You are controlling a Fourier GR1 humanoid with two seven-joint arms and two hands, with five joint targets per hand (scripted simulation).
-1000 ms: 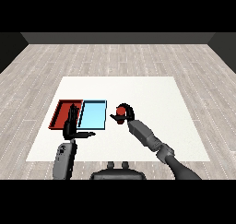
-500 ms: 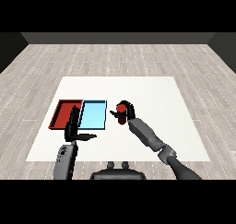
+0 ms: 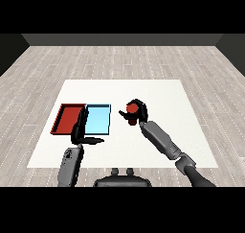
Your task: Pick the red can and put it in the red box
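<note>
Your right hand [image 3: 136, 110] curls round the red can [image 3: 130, 115], just right of the blue tray [image 3: 98, 120] on the white table [image 3: 191, 131]. Your left hand [image 3: 79, 131] rests with straight fingers, holding nothing, over the red tray [image 3: 67, 118].

A matt white table [image 3: 158, 90] stands on a floor [image 3: 119, 59] of pale grey wood-look planks. The red tray [image 3: 62, 117] and blue tray [image 3: 98, 119] look smooth and plain, like plastic. The red can [image 3: 130, 110] appears smooth. Both hands, left [image 3: 80, 131] and right [image 3: 139, 111], look matt black; the forearms [image 3: 160, 138] are smooth grey with a slight sheen.
</note>
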